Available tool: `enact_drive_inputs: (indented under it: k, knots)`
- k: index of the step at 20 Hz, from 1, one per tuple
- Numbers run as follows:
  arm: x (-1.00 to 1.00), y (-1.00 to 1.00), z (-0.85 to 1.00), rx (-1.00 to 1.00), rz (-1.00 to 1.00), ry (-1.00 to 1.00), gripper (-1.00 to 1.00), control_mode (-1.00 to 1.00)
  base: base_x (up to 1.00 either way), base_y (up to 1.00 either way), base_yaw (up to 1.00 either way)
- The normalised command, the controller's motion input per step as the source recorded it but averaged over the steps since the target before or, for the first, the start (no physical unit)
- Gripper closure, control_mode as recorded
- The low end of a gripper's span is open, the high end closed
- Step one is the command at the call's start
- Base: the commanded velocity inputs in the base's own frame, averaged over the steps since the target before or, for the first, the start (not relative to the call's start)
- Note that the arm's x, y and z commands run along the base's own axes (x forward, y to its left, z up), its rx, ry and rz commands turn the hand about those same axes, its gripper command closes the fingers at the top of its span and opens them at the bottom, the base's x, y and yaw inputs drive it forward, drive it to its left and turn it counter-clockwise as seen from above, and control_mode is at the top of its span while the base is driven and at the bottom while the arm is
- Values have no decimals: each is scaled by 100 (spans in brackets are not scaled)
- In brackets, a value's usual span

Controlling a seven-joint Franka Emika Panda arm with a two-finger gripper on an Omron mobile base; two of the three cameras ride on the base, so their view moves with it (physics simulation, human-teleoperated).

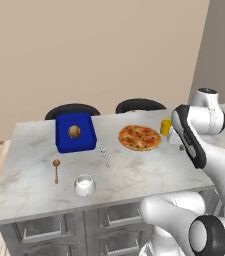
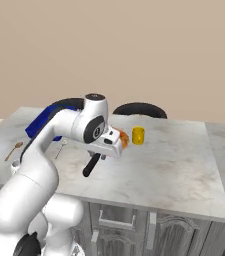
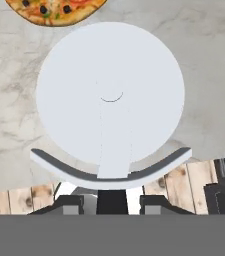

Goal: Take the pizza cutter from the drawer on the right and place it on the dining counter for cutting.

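Jaws clamped on the black-handled pizza cutter (image 3: 110, 100) with its round white wheel; gripper (image 3: 112, 202) hangs above the pale marble dining counter (image 2: 184, 165), beside the round pizza (image 1: 139, 137), near the counter's edge.

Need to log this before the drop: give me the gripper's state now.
Gripper: shut on the pizza cutter, held above the dining counter.

Dining counter (image 1: 29, 185): pale marble top, grey drawer base. On it: blue box (image 1: 75, 132) near far edge, left of centre; pizza (image 1: 139, 137) right of it; yellow cup (image 1: 165, 127) toward far right corner; wooden spoon (image 1: 56, 169) by left edge; thin silvery utensil (image 1: 104, 155) mid-counter; white cup (image 1: 84, 185) near front edge.
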Motion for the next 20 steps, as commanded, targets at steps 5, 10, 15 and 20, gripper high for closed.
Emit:
enact_drive_inputs:
  k: [5, 10, 15, 20]
  knots:
    - [47, 0, -41, 0, 0, 0, 100, -100, 0, 0, 0]
    - [65, 0, -32, 0, 0, 0, 100, -100, 0, 0, 0]
    - [56, 0, -39, 0, -4, 0, 100, -100, 0, 0, 0]
    - [52, 0, -41, 0, -8, 0, 100, -100, 0, 0, 0]
